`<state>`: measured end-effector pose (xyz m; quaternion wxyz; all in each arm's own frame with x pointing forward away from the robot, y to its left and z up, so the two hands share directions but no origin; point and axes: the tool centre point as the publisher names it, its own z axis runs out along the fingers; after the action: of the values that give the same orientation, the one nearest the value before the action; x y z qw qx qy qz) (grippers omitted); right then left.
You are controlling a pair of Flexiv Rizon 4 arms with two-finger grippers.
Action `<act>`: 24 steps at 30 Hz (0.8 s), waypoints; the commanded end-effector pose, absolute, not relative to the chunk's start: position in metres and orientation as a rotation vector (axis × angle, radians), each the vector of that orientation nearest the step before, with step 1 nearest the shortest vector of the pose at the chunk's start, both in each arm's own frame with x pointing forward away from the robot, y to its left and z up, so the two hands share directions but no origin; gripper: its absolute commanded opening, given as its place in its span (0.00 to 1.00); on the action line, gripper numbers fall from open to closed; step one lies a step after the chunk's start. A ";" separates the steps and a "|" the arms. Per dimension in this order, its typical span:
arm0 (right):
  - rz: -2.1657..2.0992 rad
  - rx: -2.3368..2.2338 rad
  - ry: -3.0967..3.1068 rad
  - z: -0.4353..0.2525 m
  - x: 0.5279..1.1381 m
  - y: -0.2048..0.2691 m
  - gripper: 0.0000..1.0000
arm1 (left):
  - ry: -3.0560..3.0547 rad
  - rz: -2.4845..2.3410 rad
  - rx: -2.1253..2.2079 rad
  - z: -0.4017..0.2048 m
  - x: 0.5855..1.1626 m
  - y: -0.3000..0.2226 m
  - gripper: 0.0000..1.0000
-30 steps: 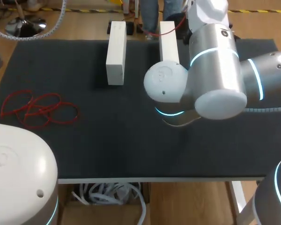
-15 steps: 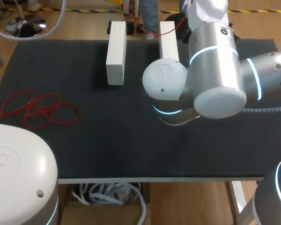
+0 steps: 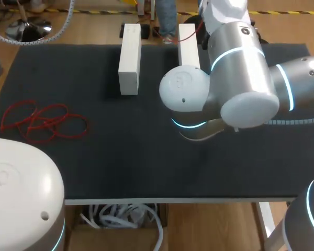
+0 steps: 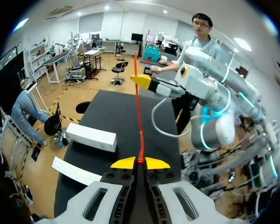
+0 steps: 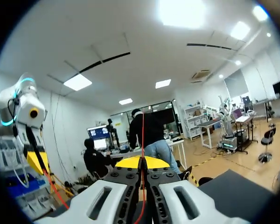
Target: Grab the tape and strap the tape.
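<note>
Pinching the red tape (image 4: 138, 112) tight in the left pincer (image 4: 140, 163), strung straight ahead over the dark surface (image 3: 146, 162) to the right pincer (image 5: 141, 162), likewise clamped on it. Off to one side of two white blocks (image 3: 130, 57) by the far edge. Well apart from red loops (image 3: 42, 121) near the left edge.

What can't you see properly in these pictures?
Head view: neither the left tool nor the right tool shows; the right arm blocks the middle and part of one white block.
Right wrist view: the red strap gets too thin to follow to its end.
</note>
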<state>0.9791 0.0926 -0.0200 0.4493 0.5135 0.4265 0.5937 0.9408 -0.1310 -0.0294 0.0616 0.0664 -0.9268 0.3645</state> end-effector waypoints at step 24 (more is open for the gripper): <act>0.542 0.308 1.785 0.035 0.973 0.105 0.00 | -2.803 1.095 0.201 -0.028 0.941 -0.131 0.00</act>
<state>0.9700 0.1052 0.0270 0.5635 0.2899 0.6633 0.3980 0.9408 -0.1310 -0.0294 0.0617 0.0664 -0.9268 0.3644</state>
